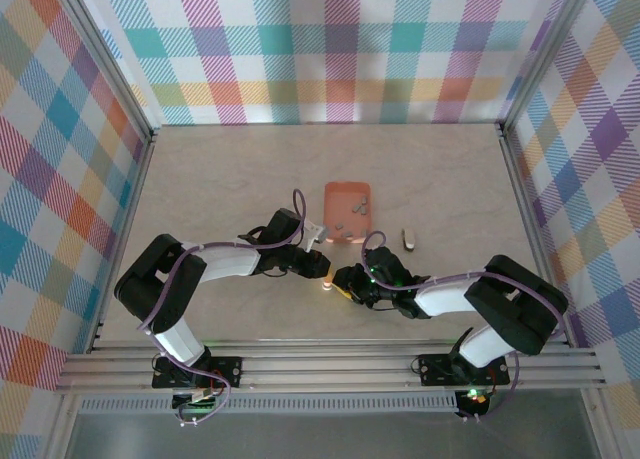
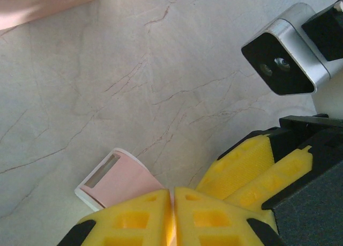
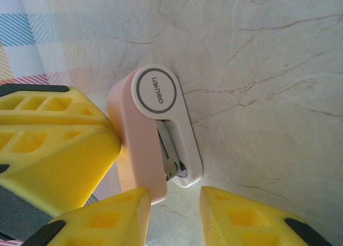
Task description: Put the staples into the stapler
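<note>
Stapler (image 1: pixel 327 279): on the marble-patterned table (image 1: pixel 220 179), at 6 o'clock from the salmon-orange tray (image 1: pixel 348 191) and clear of it, between the two grippers.
Stapler, right wrist view: the stapler (image 3: pixel 140 149) stands swung open. Its pale pink part is at 9 o'clock and its white part at 3 o'clock, with a grey metal channel between them. The round grey logo disc is at the 12 o'clock end.
Stapler, left wrist view: a flat pink face (image 2: pixel 123 181) with a white edge and a narrow slot points toward 10 o'clock from the yellow fingertips.
Left gripper (image 1: pixel 315 269): at 10 o'clock from the stapler. Its yellow fingers (image 2: pixel 134 219) are pressed together, leaving only a thin seam. The tips sit against the stapler's pink part, and in the right wrist view one of them (image 3: pixel 59 144) touches the pink side. I cannot tell whether any part is pinched in the seam.
Right gripper (image 1: pixel 347 282): at 4 o'clock from the stapler. Its jaws are partly apart, with bare table showing in the gap (image 3: pixel 176 203). The stapler's 6 o'clock end is just beside one fingertip, and nothing is clasped.
Staples (image 1: pixel 358 208): small grey bits lying inside the tray.
Pale oblong object (image 1: pixel 408 239): on the table at 4 o'clock from the tray, apart from it.
</note>
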`<state>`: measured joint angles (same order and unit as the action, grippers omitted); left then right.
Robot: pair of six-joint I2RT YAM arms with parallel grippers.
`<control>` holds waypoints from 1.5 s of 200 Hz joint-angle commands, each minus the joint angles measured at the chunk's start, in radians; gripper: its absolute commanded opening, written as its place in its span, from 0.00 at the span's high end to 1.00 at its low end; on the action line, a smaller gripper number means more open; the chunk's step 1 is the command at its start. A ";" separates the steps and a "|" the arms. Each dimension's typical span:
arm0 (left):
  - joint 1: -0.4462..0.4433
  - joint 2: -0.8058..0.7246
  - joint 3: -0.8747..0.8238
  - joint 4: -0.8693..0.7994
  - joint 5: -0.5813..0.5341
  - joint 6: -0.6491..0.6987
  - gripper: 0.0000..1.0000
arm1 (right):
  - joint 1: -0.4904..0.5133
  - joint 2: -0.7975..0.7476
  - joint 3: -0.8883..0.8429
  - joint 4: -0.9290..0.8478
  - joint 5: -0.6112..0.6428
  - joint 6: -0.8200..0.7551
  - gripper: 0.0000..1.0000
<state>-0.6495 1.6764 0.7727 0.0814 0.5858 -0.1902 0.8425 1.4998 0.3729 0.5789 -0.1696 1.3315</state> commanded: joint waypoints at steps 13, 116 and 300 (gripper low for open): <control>-0.033 0.098 -0.053 -0.088 -0.076 0.001 0.87 | 0.005 -0.082 -0.002 0.002 -0.015 -0.013 0.68; -0.033 0.098 -0.055 -0.089 -0.076 0.001 0.88 | 0.004 -0.031 0.038 0.005 -0.030 -0.020 0.68; -0.033 0.092 -0.049 -0.097 -0.089 0.005 0.88 | 0.014 0.116 0.011 -0.127 -0.007 0.030 0.78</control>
<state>-0.6495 1.6810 0.7727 0.0891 0.5823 -0.1932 0.8421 1.5681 0.3996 0.6460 -0.2104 1.3346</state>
